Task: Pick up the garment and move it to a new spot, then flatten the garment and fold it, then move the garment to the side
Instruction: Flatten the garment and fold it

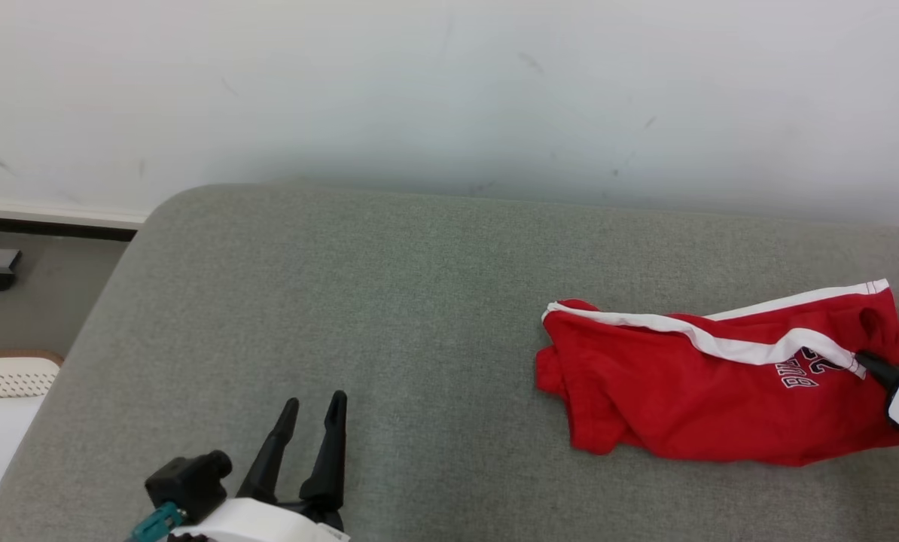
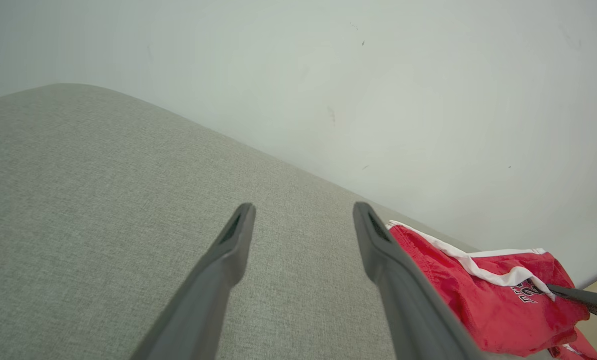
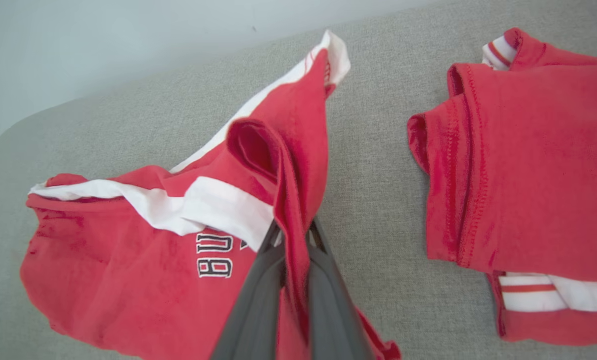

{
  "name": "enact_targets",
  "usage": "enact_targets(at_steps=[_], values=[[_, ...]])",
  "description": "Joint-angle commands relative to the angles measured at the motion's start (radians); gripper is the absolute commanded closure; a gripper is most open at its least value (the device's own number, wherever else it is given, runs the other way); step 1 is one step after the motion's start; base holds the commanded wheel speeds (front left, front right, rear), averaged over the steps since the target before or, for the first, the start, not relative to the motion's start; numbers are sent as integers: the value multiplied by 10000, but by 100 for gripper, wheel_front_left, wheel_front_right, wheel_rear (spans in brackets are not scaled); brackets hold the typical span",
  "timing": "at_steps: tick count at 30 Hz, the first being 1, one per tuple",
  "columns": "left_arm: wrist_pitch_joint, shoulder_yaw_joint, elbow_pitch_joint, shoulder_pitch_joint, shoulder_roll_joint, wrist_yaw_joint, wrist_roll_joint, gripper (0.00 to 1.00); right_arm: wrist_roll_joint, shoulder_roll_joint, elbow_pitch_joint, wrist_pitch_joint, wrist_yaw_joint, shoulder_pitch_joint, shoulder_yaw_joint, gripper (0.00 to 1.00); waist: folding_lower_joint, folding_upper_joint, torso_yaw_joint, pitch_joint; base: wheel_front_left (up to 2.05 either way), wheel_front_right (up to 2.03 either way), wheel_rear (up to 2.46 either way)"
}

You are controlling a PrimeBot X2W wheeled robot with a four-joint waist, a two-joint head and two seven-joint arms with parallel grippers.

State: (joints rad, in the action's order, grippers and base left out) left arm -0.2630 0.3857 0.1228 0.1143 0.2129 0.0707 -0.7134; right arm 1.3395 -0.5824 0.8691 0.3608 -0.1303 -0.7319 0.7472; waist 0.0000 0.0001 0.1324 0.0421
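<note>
1. The red garment (image 1: pixel 690 391) lies crumpled on the right part of the grey cushion (image 1: pixel 389 301);
2. the right gripper (image 3: pixel 294 229) pinches a raised fold of it beside the white stripe;
3. the left gripper (image 1: pixel 315 400) stands wide and empty over bare cushion, well apart from the garment;
4. a second red piece (image 3: pixel 528 165) lies nearby, not touching it.

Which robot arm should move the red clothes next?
Right, probably. The right gripper is shut on a fold of the red garment. The left gripper hangs open over the bare sofa, apart from the cloth.
</note>
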Motion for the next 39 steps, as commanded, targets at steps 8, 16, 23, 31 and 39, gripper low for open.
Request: enact_targets(at_steps=[8,16,23,31,39], values=[[-12,-165,295,-181,-221,-201,137,0,498,684,-421,-285,-3,-232,-509,100,0,-1,111,-271,0,0,0],[-11,-191,616,-244,-466,-367,143,0,937,1867,-1200,310,-3,-147,-404,100,0,-1,721,-476,0,0,0],[-10,-158,816,-132,-551,-459,191,0,457,2631,-590,540,-3,-325,92,100,0,-1,1268,-378,0,0,0],[-11,-201,986,11,-604,-526,131,0,22,3346,253,491,-3,-668,431,54,0,-1,1455,-127,0,0,0],[-12,-322,1098,6,-625,-580,159,0,-128,3586,-204,-109,-3,-525,552,0,0,-1,1084,-171,0,0,0]])
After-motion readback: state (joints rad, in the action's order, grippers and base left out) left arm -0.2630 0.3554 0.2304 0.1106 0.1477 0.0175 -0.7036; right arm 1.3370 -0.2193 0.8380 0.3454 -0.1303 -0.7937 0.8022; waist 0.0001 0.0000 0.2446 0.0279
